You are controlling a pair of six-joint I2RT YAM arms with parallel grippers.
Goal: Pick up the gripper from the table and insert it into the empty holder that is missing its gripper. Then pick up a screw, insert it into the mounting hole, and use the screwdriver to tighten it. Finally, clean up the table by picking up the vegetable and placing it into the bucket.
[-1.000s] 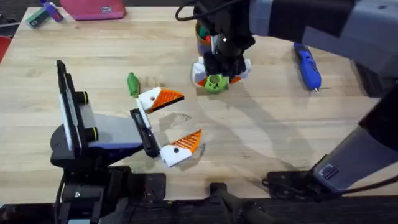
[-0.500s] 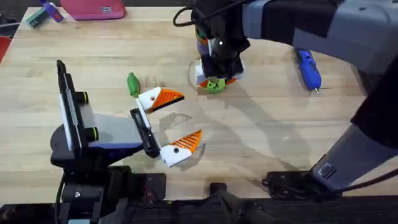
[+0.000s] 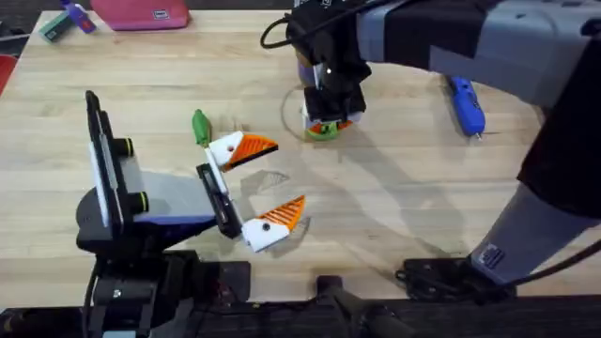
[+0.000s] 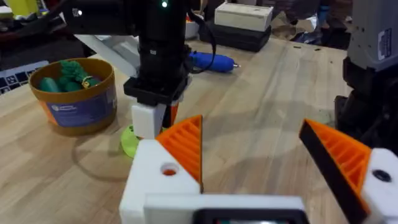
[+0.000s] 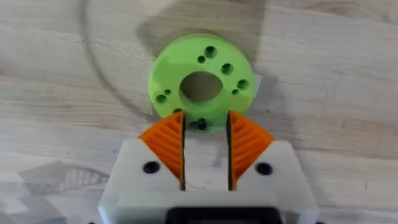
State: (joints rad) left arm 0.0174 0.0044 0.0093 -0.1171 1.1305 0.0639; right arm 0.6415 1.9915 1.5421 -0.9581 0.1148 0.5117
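My right gripper [image 3: 331, 116] points straight down over a flat lime-green disc [image 5: 177, 62] beside the bucket [image 4: 78, 99]. Its orange pads [image 5: 165, 146] stand close together with a narrow gap between them, straddling the disc's near rim. Dark spots sit in the disc's small holes; I cannot tell whether any is a screw. My left gripper [image 3: 261, 186] is held open well above the table. The green vegetable [image 3: 199, 127] lies just beyond it. The blue screwdriver [image 3: 465, 101] lies at the far right. The loose gripper and the holder are out of view.
The right arm stretches from the lower right across the table to the far middle. A pink case [image 3: 141, 11] and small items [image 3: 66, 21] lie at the far left edge. The bucket holds green toy pieces [image 4: 65, 73]. Boxes [image 4: 242, 18] stand beyond the screwdriver.
The right gripper's fingers have drawn closer together over the green disc, and the arm has shifted slightly left. The left arm, the vegetable and the screwdriver have not moved.
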